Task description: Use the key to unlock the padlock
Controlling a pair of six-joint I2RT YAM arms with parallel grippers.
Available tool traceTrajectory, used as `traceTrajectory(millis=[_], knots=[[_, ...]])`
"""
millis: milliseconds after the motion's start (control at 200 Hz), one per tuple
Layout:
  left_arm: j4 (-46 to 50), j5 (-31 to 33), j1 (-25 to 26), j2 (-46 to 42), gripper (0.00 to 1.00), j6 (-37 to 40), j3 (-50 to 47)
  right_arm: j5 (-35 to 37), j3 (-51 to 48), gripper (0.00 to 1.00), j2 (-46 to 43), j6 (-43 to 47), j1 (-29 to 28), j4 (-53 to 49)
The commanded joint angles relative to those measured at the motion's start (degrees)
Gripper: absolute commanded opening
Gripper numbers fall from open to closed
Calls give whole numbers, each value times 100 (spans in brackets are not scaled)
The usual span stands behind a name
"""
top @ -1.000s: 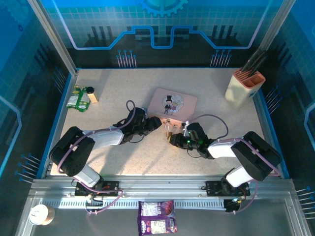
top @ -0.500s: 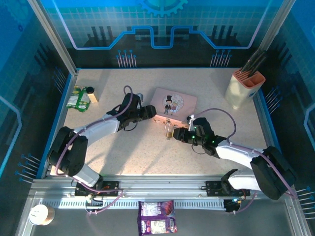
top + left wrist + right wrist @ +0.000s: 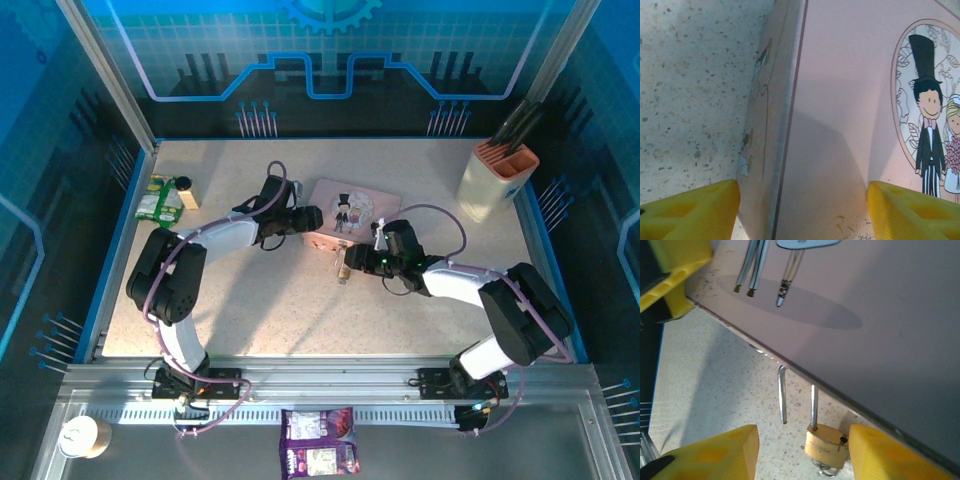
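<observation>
Carefully, then. Right claw (image 3: 802, 436) wide apart, gripping nothing, fingers (image 3: 715, 452) flanking the padlock (image 3: 826, 444) hung at the front edge of the pink box (image 3: 865, 315). Left claw (image 3: 803, 192) open too, astride the box's side edge, clamping nothing. Risk: bumping the box, swinging the padlock off line. From the right wrist, one leg of the shackle (image 3: 782, 395) free of the body; from overhead, too small to tell.

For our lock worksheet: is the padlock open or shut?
Open: one shackle leg enters the padlock body; the other ends free beside it.
</observation>
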State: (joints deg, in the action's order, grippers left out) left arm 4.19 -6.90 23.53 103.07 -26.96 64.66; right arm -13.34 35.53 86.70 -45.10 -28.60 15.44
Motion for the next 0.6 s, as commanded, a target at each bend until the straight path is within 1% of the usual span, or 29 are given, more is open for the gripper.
traceTrajectory(millis=[0, 160, 285, 365, 510, 595], knots=[[189, 29, 99, 145, 66, 34, -51, -64, 217, 51, 216, 274, 374, -28], [22, 110, 254, 111, 63, -178, -371, -287, 412, 51, 468, 441, 725, -27], [-19, 274, 395, 40, 63, -322, -524, -404, 269, 49, 493, 262, 795, 482], [-27, 312, 444, 26, 62, -442, -575, -470, 16, 47, 488, 41, 777, 979], [-101, 355, 542, -11, 62, -650, -673, -483, -583, 41, 536, -366, 709, 2249], [-108, 352, 560, 10, 62, -722, -674, -489, -704, 40, 711, -493, 656, 2671]])
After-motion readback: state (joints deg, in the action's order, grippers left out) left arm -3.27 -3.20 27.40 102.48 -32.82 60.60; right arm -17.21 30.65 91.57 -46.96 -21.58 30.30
